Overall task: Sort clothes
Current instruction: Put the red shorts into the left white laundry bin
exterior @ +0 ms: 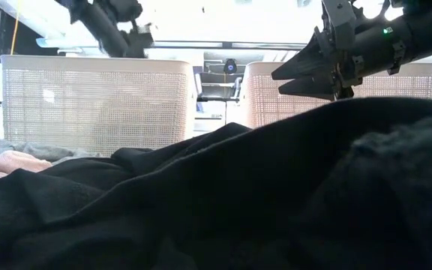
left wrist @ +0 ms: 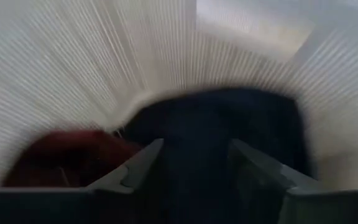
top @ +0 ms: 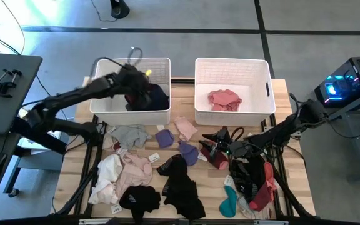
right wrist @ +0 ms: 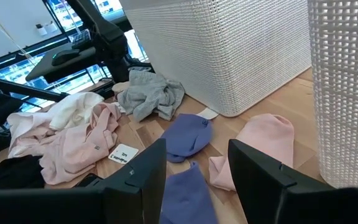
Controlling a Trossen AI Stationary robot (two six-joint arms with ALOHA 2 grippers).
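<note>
My left gripper (top: 144,87) is open inside the left white bin (top: 105,103), right above a navy garment (left wrist: 229,118) that lies on the bin's floor beside a maroon one (left wrist: 67,152). My right gripper (top: 204,149) is open and empty, low over the table's middle, to the right of two lavender garments (right wrist: 188,134) and beside a pink one (right wrist: 260,146). It also shows in the low view (exterior: 283,79). A grey garment (top: 130,134), a cream and pale pink pile (top: 124,172), black garments (top: 180,184) and a teal sock (top: 230,200) lie loose on the table.
The right white bin (top: 255,69) holds a salmon-pink garment (top: 224,99). Maroon and black garments (top: 261,184) lie under my right arm at the near right. A black garment (exterior: 238,195) fills the low view's foreground. Both bins stand at the far edge.
</note>
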